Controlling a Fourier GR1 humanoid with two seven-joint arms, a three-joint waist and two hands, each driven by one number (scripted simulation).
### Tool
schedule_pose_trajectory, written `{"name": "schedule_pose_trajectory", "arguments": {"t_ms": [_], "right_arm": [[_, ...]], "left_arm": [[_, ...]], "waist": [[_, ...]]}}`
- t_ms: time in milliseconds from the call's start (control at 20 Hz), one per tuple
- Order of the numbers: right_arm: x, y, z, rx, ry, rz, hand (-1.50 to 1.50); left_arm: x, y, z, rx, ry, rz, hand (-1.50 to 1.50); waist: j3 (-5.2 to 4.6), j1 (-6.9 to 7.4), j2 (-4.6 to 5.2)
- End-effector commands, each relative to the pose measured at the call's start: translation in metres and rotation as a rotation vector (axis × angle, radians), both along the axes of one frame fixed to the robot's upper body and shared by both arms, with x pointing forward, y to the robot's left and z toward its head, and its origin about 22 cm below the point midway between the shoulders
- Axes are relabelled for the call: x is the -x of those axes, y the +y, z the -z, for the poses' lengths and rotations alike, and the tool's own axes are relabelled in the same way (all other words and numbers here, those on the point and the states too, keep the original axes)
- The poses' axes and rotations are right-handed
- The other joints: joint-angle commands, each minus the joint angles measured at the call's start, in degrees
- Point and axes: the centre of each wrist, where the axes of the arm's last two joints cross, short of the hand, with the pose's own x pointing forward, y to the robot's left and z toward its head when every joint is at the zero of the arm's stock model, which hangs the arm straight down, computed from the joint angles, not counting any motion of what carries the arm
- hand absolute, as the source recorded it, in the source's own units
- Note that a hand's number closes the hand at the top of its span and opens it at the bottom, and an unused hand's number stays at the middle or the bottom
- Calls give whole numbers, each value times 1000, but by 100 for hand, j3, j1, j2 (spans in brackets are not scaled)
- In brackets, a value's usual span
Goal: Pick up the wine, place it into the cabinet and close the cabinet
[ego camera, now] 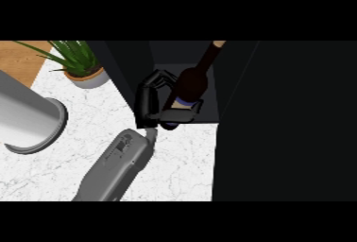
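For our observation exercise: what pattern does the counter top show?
Counter top: white marble, grey veins; head view.

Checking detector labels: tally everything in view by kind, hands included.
Wine bottle: 1
Cabinet: 1
Potted plant: 1
Grey cylindrical container: 1
Left hand, curled round the bottle: 1
Total: 5
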Motion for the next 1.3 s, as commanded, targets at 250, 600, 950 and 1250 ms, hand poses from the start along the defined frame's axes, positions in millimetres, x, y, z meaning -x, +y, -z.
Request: {"name": "schedule_pose_trajectory", "arguments": {"t_ms": [250, 600, 950, 1250], "right_arm": [[22, -9, -9, -50, -55, -33, -150], [15, -2, -4, -62, -37, -51, -150], [15, -1, -7, -53, -47, -60, -150], [12, -3, -8, -27, -34, -68, -150]], "left_arm": [[-25, 6, -6, 26, 52, 18, 150], [-63, 10, -9, -30, 93, -15, 150], [-81, 32, -15, -71, 5, -78, 150], [-80, 13, -6, -92, -26, -121, 150]], "waist": [[1, 8, 0], [0, -56, 24], [0, -118, 45], [-1, -119, 51]]}}
